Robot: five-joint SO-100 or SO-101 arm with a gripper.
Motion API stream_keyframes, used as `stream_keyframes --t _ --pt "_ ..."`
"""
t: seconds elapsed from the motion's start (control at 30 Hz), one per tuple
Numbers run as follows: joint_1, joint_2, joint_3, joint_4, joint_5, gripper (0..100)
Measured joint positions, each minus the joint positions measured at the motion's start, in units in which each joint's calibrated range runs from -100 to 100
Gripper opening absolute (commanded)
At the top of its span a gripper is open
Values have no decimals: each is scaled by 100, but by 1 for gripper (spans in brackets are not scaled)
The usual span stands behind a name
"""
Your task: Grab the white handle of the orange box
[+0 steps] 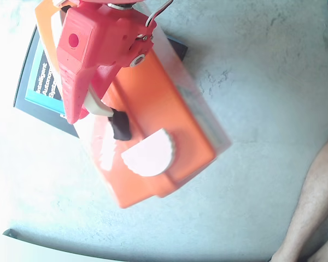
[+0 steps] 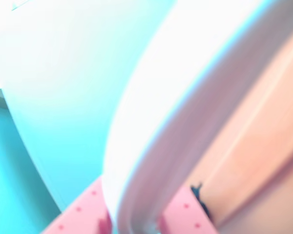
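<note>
The orange box (image 1: 153, 103) lies slanted across the middle of the fixed view, with a white half-round flap (image 1: 147, 153) on its top. My red gripper (image 1: 86, 111) comes in from the top left, over the box's upper left part. Its jaws close around the curved white handle (image 1: 100, 105), which joins the box at a black fitting (image 1: 121, 126). In the wrist view the white handle (image 2: 151, 122) arcs through the frame and runs down between my two pink fingers (image 2: 80, 214), so the gripper (image 2: 134, 226) is shut on it. The orange box (image 2: 263, 146) fills the right side.
A black and blue book (image 1: 41, 82) lies under the box's left end. A person's bare leg (image 1: 311, 207) stands at the lower right of the fixed view. The floor (image 1: 262, 82) is grey. A pale edge (image 1: 22, 251) crosses the bottom left corner.
</note>
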Motion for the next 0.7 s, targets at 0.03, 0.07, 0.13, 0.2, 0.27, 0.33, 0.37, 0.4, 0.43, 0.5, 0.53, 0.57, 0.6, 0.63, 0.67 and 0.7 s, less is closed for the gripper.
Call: stream_keyframes --t 0.03,0.07,0.13,0.2,0.27,0.33,0.37,0.4,0.43,0.5,0.53,0.57,0.6,0.63,0.67,0.7 --pt "121 -302 234 246 37 2" --pt "141 -568 441 475 21 2" --pt "181 -1075 819 968 5 2" --pt "201 -1288 999 1418 -31 2" --pt "211 -1297 1008 1919 -68 2" --pt "312 -1297 1080 2453 -99 2" --pt "322 -1297 1071 2699 -125 2" --pt "322 -1297 1125 3005 -141 2" --pt "292 -1297 1125 3217 -141 2" --pt "302 -1297 1125 3514 -146 2" --pt "392 -1297 1143 3642 -146 2" --pt "402 -1297 1170 3718 -146 2" --pt "412 -1297 1224 3769 -146 2" --pt "412 -1297 1251 3778 -157 2" --pt "372 -1297 1260 3778 -157 2" --pt "352 -1297 1260 3778 -157 2"
